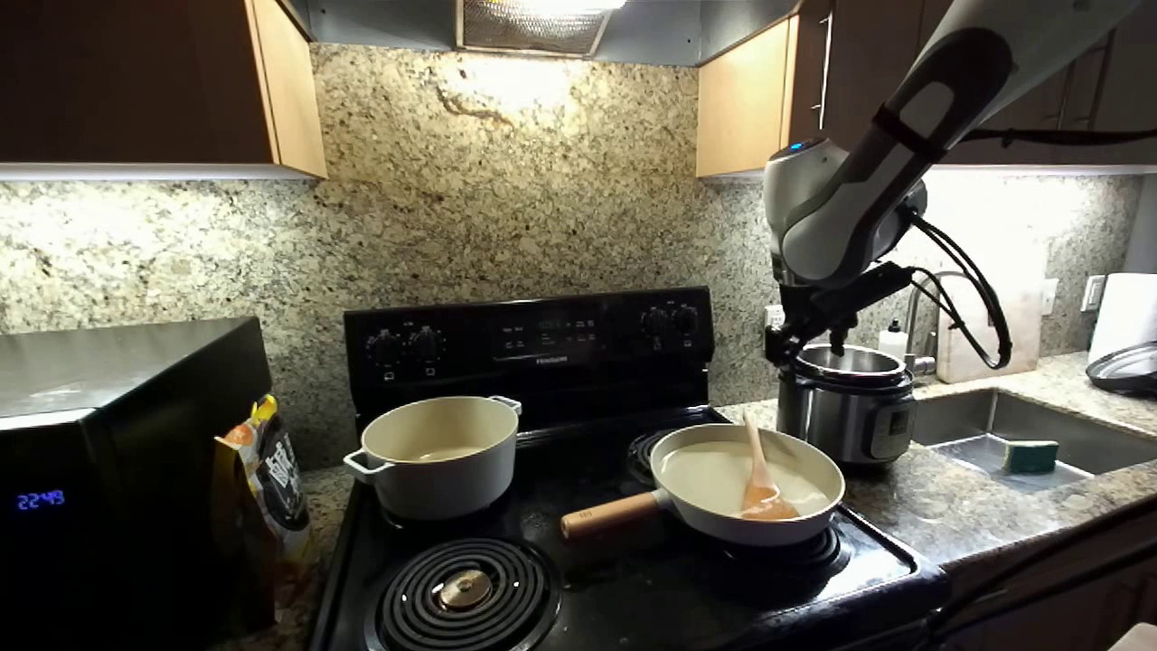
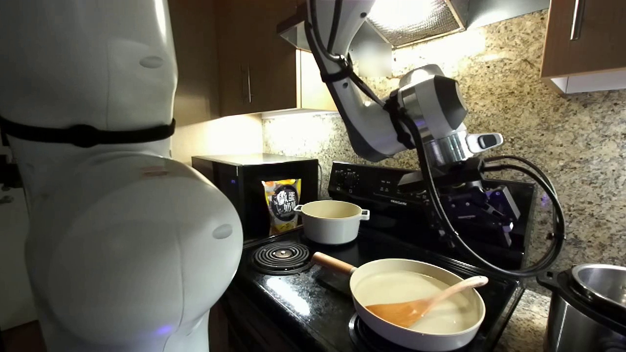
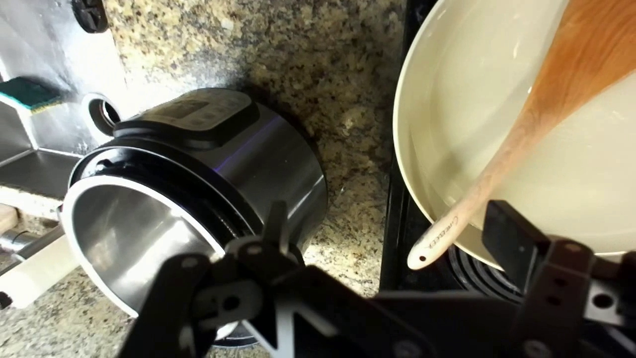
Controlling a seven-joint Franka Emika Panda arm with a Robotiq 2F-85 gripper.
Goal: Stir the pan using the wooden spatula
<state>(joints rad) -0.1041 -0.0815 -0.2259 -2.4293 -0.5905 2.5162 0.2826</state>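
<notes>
The spatula (image 2: 423,305) lay in the pan (image 2: 384,291), its flat end down inside and its handle leaning up over the rim. The pan sat on a burner (image 1: 824,549) of the black stove (image 1: 597,588), with its own wooden handle (image 1: 610,515) sticking out over the stove top. The jaws were wide apart, higher than the spatula and apart from it. In the wrist view, the tip of the spatula's handle showed between the two fingers (image 3: 512,236). In an exterior view, a cream pot (image 1: 443,493) stood on the stove too, to the left of the pan. Just right of the stove, a steel pot (image 1: 836,420) stood on the bench (image 1: 895,533) with its top open. Past it, a green sponge (image 1: 1030,457) sat in the sink (image 1: 1085,425). On the far left, a bag (image 1: 280,475) stood just beside a black microwave (image 1: 145,479).
</notes>
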